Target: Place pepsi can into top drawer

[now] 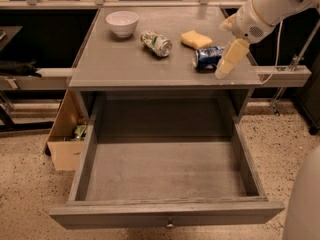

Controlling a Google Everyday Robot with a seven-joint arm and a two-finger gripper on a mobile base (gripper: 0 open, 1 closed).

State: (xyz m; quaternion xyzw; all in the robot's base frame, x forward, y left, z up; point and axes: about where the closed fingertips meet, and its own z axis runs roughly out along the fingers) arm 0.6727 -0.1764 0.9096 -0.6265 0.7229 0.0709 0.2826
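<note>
The blue pepsi can lies on its side on the grey table top, at the right. My gripper hangs from the white arm at the upper right, just right of the can and partly in front of it. The top drawer is pulled fully open under the table top. Its grey inside is bare, and its small round knob shows on the front panel.
A white bowl, a silver, green and red can on its side and a yellow sponge lie on the table top. A cardboard box stands on the floor left of the drawer. A grey rail runs along the table's right side.
</note>
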